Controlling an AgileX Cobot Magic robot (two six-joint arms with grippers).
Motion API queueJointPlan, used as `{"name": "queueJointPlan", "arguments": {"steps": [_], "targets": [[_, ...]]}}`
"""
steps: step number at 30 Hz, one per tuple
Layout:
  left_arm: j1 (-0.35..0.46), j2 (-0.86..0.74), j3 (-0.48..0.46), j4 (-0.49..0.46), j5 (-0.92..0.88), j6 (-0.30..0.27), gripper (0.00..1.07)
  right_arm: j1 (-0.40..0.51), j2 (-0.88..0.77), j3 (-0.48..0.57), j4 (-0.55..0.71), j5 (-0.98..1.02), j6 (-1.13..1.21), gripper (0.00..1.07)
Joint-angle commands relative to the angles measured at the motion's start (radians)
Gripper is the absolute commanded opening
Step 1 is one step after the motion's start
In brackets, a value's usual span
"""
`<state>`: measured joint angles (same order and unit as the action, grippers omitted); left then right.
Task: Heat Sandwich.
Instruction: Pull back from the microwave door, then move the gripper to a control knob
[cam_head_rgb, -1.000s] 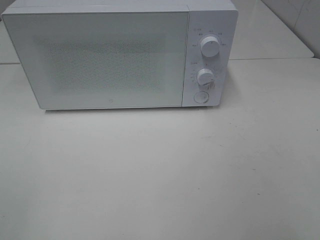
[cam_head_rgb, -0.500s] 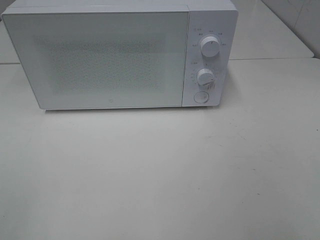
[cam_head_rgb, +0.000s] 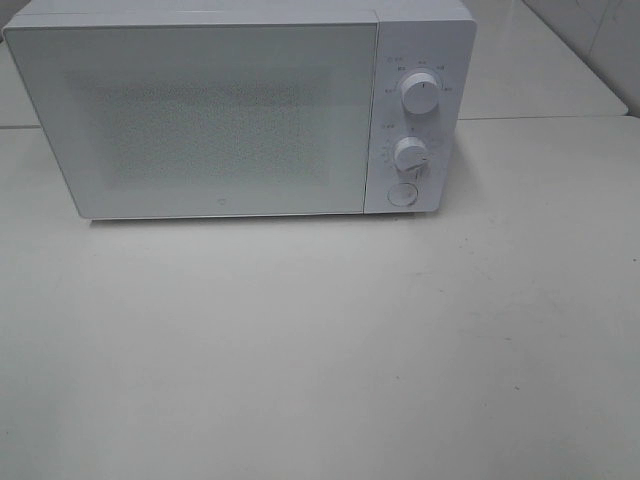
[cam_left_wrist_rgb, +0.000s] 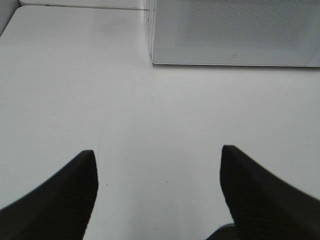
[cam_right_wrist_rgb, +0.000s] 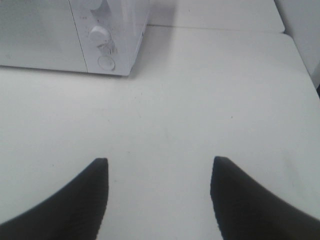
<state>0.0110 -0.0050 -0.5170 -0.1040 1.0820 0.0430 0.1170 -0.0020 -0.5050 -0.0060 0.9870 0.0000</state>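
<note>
I saw my right gripper (cam_right_wrist_rgb: 160, 159) with jaws spread wide above the white table (cam_right_wrist_rgb: 210, 100), microwave (cam_right_wrist_rgb: 45, 35) near its far edge, knob (cam_right_wrist_rgb: 99, 34) and round button (cam_right_wrist_rgb: 106, 63) facing me

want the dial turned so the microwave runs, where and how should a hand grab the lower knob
Grip the lower knob by its round side wall, one finger on each side, coming straight at the front of the microwave. It stands out from the flat panel as a short cylinder, so only its rim gives opposing faces. The open right hand looks nearer.
</note>
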Motion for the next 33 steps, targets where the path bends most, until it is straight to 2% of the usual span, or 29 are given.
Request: {"name": "queueJointPlan", "arguments": {"steps": [1, 3, 5, 6, 15, 17, 23, 24, 27, 33], "targets": [[-0.005, -0.020, 0.001, -0.001, -0.013, 0.001, 0.66, -0.006, 0.008, -0.017, -0.004, -0.113, -0.020, 0.60], [-0.005, -0.020, 0.001, -0.001, -0.013, 0.001, 0.66, -0.006, 0.060, -0.005, -0.004, -0.263, -0.022, 0.60], [-0.005, -0.020, 0.001, -0.001, -0.013, 0.001, 0.66, -0.006, 0.084, 0.001, -0.004, -0.320, -0.022, 0.60], [-0.005, -0.020, 0.001, -0.001, -0.013, 0.001, 0.66, -0.006, 0.135, 0.017, -0.004, -0.423, -0.021, 0.60], [-0.005, -0.019, 0.001, -0.001, -0.013, 0.001, 0.66, -0.006, 0.293, 0.071, -0.011, -0.776, -0.017, 0.60], [-0.005, -0.019, 0.001, -0.001, -0.013, 0.001, 0.66, -0.006, 0.350, 0.110, -0.001, -0.918, -0.008, 0.60], [-0.005, -0.019, 0.001, -0.001, -0.013, 0.001, 0.66, 0.004, 0.487, 0.149, -0.072, -1.068, -0.021, 0.60], [-0.005, -0.019, 0.001, -0.001, -0.013, 0.001, 0.66, 0.023, 0.544, 0.154, -0.131, -1.118, -0.017, 0.60], [-0.005, -0.019, 0.001, -0.001, -0.013, 0.001, 0.66, 0.073, 0.638, 0.154, -0.206, -1.189, -0.013, 0.60], [-0.005, -0.019, 0.001, -0.001, -0.013, 0.001, 0.66, 0.176, 0.836, 0.154, -0.220, -1.334, -0.014, 0.60]]}}
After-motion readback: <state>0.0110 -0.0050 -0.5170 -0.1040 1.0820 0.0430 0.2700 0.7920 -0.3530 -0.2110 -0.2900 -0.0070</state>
